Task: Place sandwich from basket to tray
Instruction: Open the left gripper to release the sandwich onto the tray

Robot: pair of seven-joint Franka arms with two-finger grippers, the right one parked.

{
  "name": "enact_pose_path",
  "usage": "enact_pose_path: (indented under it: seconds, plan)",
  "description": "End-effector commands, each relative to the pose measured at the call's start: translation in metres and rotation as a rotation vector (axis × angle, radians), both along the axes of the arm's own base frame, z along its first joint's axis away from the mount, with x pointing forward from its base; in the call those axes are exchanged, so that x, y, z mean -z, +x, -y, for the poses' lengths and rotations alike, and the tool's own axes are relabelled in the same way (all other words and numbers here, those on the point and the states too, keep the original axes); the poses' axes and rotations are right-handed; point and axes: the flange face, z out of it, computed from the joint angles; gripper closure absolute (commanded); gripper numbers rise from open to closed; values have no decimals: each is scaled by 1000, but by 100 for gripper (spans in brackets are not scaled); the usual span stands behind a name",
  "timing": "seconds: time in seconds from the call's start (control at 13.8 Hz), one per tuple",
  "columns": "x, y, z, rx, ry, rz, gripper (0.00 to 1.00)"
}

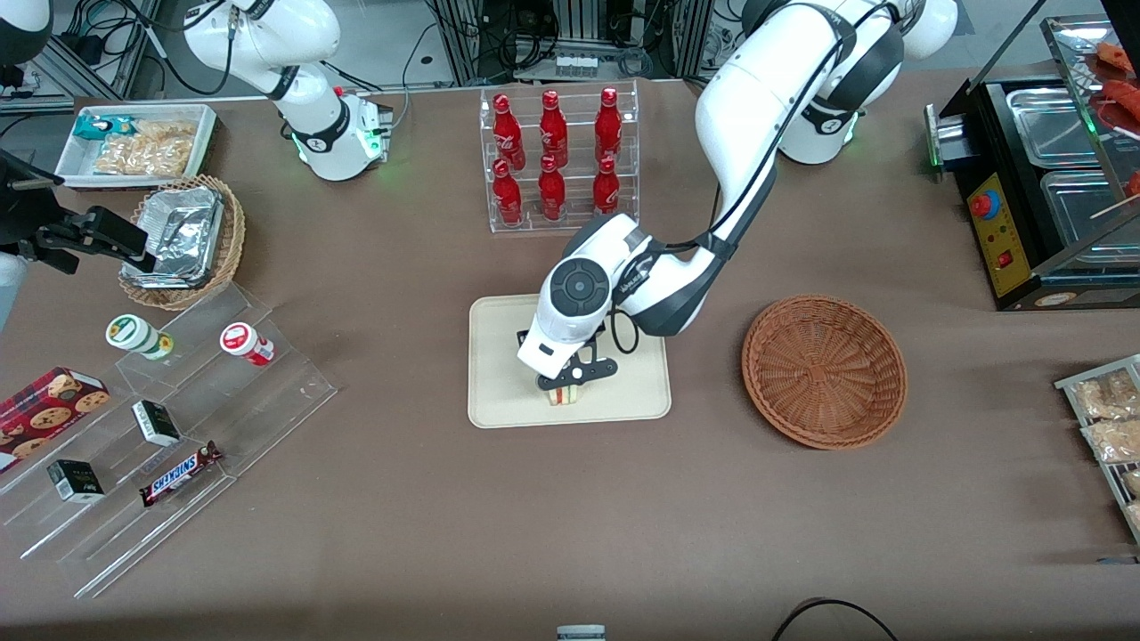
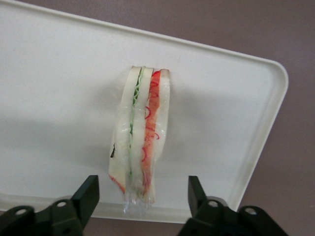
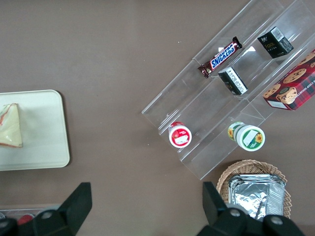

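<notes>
The sandwich (image 1: 563,396) stands on its edge on the cream tray (image 1: 499,356), close to the rim nearest the front camera; its red, orange and green layers (image 2: 140,132) face up. My left gripper (image 1: 563,385) hangs straight over it, open. Its black fingers (image 2: 88,194) flank the sandwich with a gap on each side and do not touch it. The right wrist view catches the sandwich (image 3: 10,125) on the tray (image 3: 44,142). The reddish-brown basket (image 1: 824,369) sits empty beside the tray, toward the working arm's end of the table.
A clear rack of red bottles (image 1: 557,160) stands farther from the front camera than the tray. Toward the parked arm's end are a stepped acrylic shelf of snacks (image 1: 178,427), a tan wicker basket with foil containers (image 1: 183,236) and a white bin (image 1: 138,142). A black appliance (image 1: 1042,187) occupies the working arm's end.
</notes>
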Motion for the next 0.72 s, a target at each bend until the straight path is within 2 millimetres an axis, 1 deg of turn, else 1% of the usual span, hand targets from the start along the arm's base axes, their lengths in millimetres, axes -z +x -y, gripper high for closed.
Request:
enact_pose_path:
  seconds: [0.0, 0.07, 0.22, 0.29, 0.43, 0.51, 0.65]
  plan:
    - [-40, 9, -21, -31, 18, -15, 0]
    - [-53, 17, -32, -43, 19, -1, 0]
    - [-75, 24, -45, -43, 22, 21, 0]
    - [-82, 42, -71, -70, 43, 32, 0]
    - [-98, 50, -97, -33, 73, 18, 0]
    - [-100, 63, -135, -55, 112, -18, 0]
    - [-103, 64, -181, -61, 154, -78, 0]
